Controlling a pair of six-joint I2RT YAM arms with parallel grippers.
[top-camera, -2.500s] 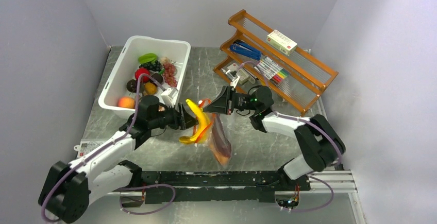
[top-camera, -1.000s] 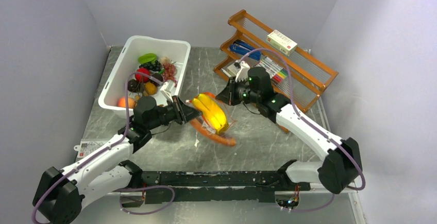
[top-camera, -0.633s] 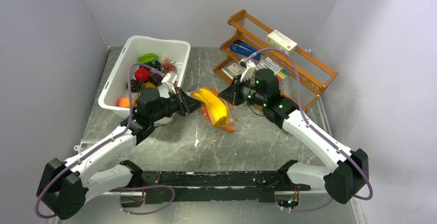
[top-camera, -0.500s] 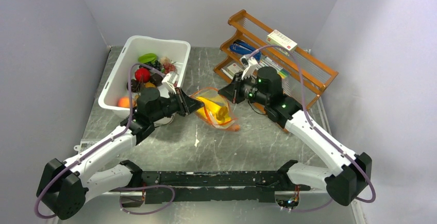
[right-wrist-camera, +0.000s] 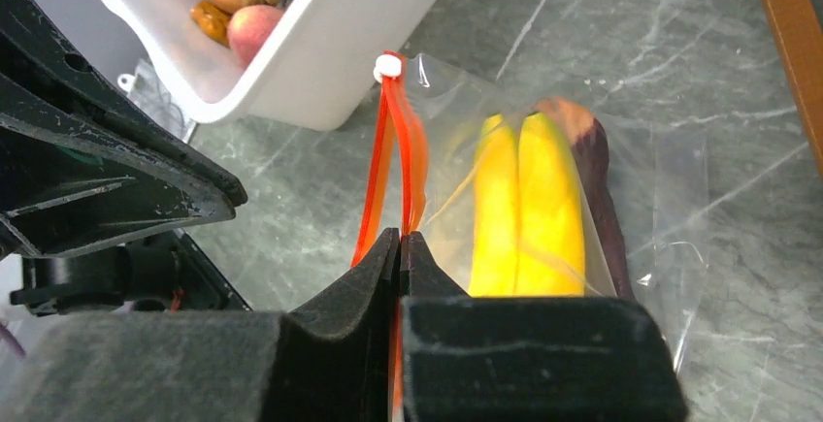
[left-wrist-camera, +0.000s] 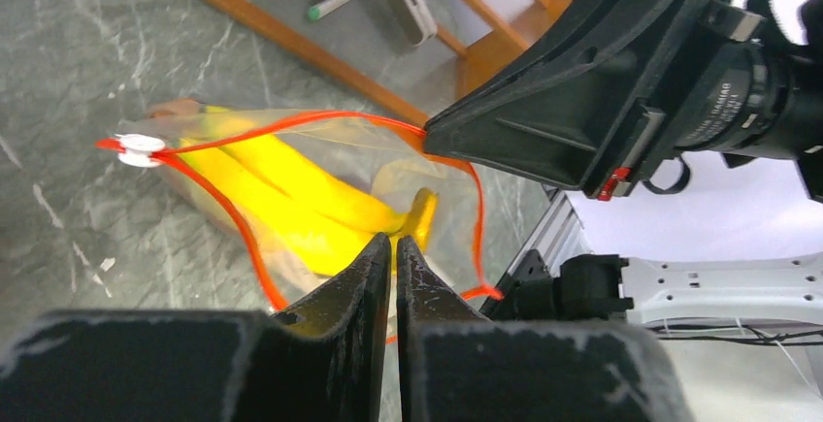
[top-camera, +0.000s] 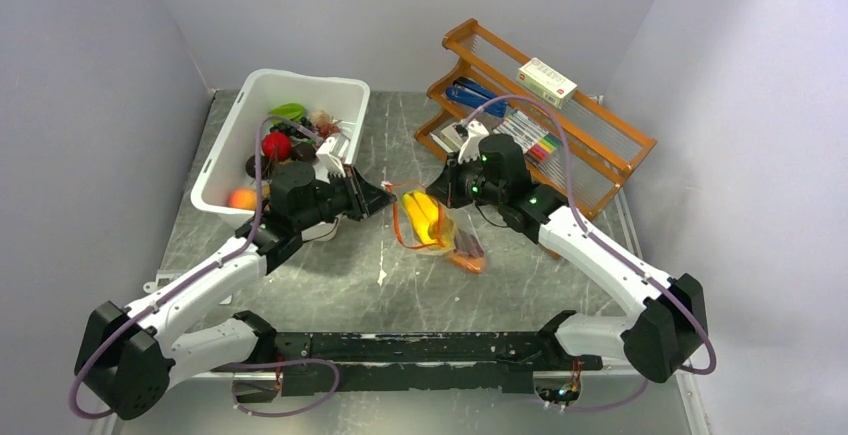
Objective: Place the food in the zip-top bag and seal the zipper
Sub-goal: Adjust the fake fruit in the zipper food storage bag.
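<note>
The zip-top bag (top-camera: 441,231) looks like thin, limp, slippery film, lightly weighted by the banana bunch (right-wrist-camera: 529,199) and the dark slab (right-wrist-camera: 594,165) inside. It is best gripped along the stiffer zipper (right-wrist-camera: 388,165). The left fingers (left-wrist-camera: 372,269) are shut on nothing just beside the bag, and the right fingers (right-wrist-camera: 377,265) are pinched shut on that orange-red mouth, between the arms at mid-worktop (top-camera: 330,275). The bag is clear, with a white slider tab (left-wrist-camera: 141,148) at one end.

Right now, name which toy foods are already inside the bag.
The yellow banana bunch and the dark red-brown slab beside it, both inside the clear bag; the other fruits sit in the white bin.
</note>
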